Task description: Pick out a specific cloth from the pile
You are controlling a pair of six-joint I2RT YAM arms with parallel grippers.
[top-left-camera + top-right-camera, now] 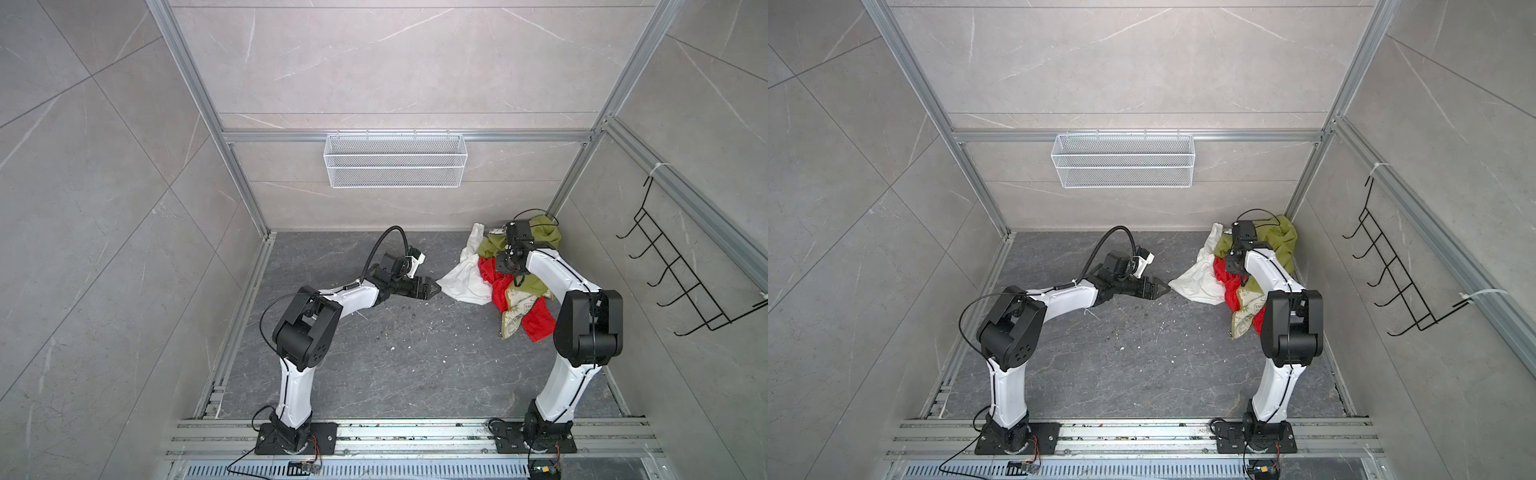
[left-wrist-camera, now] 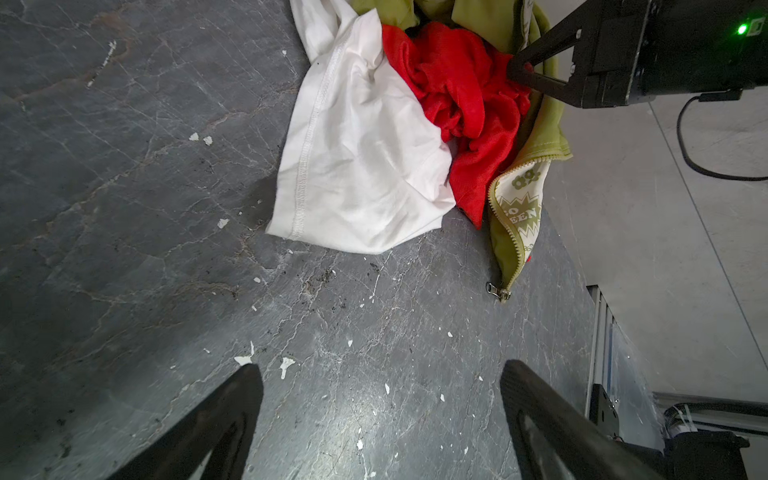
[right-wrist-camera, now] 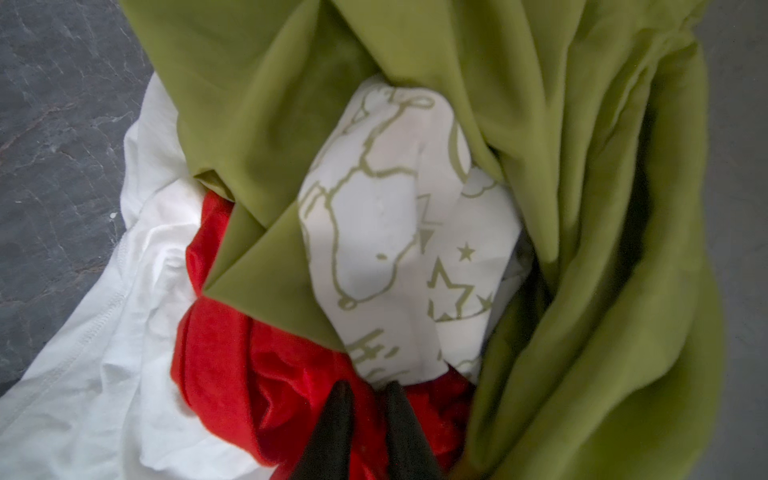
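Note:
The pile [image 1: 490,249] lies in the far right corner of the dark floor, with olive-green, white, cream printed and red fabrics tangled together. The bright red cloth [image 1: 498,289] [image 1: 1229,291] [image 2: 457,83] [image 3: 232,374] runs through its middle, between the white cloth [image 1: 465,282] [image 3: 104,374] and the olive-green cloth [image 3: 582,166]. My right gripper [image 3: 368,388] [image 2: 517,68] points down into the heap, still closing over the red cloth. My left gripper [image 1: 436,289] [image 1: 1165,287] [image 2: 380,370] hovers low just left of the white cloth's corner, open and holding nothing.
A cream printed cloth [image 3: 395,228] [image 2: 519,203] with a zipper lies under the olive-green one. A white wire basket [image 1: 395,160] hangs on the back wall. A black wire rack [image 1: 681,282] hangs on the right wall, close to the pile.

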